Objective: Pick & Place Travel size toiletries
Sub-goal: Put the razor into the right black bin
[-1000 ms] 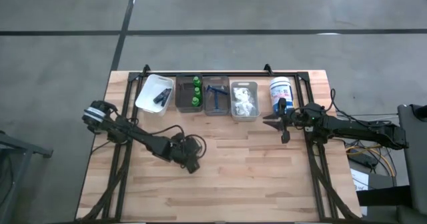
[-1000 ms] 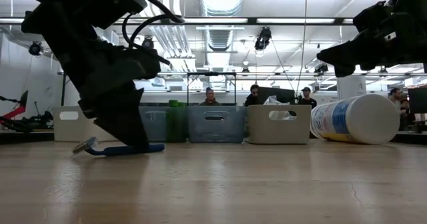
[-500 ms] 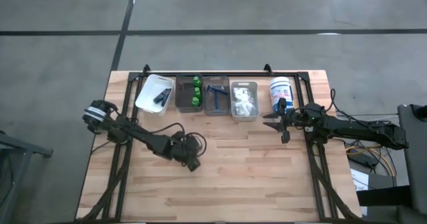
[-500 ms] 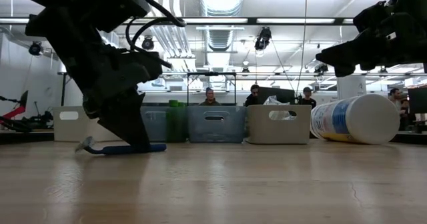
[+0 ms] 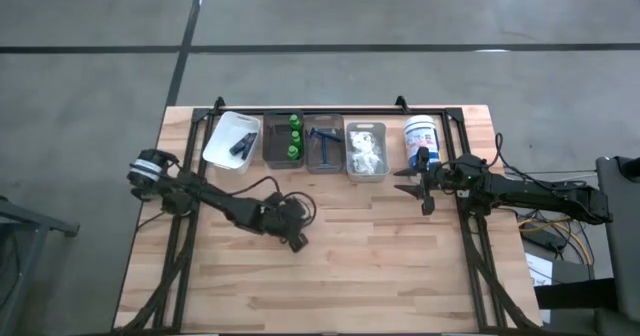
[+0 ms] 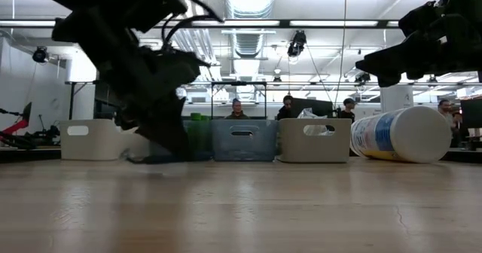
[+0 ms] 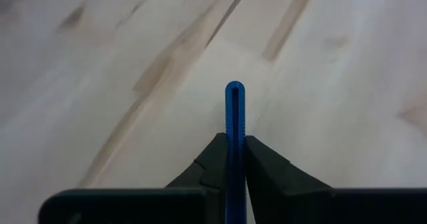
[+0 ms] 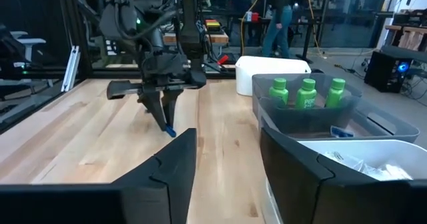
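Near the bench (image 5: 380, 266) centre, a blue razor (image 7: 234, 111) is held by its handle in the clamped left end effector (image 5: 296, 240). Because only a thin handle is gripped, slippage or rotation is possible during transport to the bins (image 5: 324, 148). The right end effector (image 5: 412, 187) is seen partly spread, holding nothing, beside the white tub (image 5: 420, 138).

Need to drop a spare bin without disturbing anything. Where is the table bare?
Bare wood spans the near half of the table, below the left gripper holding a blue razor. The far edge is crowded: row of bins and white tub.
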You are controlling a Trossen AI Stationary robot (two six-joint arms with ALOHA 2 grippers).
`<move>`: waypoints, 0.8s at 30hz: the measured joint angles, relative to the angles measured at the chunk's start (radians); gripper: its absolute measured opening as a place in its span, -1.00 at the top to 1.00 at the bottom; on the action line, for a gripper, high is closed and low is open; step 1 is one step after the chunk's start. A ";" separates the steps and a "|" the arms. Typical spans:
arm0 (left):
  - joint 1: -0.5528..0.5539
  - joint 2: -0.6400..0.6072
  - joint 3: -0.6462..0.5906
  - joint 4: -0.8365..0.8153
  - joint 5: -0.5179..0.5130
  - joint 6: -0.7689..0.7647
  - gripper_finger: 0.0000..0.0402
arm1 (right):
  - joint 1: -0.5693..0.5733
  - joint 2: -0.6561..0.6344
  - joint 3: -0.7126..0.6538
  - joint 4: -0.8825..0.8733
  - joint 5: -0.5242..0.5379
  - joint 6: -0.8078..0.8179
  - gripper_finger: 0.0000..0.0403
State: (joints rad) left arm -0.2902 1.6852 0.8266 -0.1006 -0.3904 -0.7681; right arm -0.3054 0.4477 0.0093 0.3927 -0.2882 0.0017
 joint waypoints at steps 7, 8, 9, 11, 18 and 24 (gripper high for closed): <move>0.022 -0.001 0.092 0.035 -0.004 0.163 0.80 | 0.000 0.000 0.000 0.000 0.000 -0.006 0.10; 0.024 -0.001 0.109 0.038 -0.004 0.190 0.80 | 0.000 0.000 0.000 0.000 0.000 -0.001 0.08; 0.026 -0.001 0.127 0.038 -0.004 0.219 0.80 | 0.000 0.000 0.000 0.000 0.000 0.003 0.07; 0.029 -0.001 0.166 0.040 -0.004 0.273 0.80 | 0.000 0.000 0.000 0.000 0.000 0.003 0.06; 0.044 -0.003 0.277 0.041 -0.004 0.401 0.80 | 0.000 0.000 0.000 0.000 0.000 0.001 0.00; 0.056 -0.003 0.325 0.128 -0.024 0.481 0.80 | 0.000 0.000 0.000 0.000 0.000 -0.007 0.04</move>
State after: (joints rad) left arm -0.2346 1.6821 1.1519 0.0278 -0.4145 -0.2874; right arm -0.3058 0.4473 0.0093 0.3927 -0.2882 -0.0051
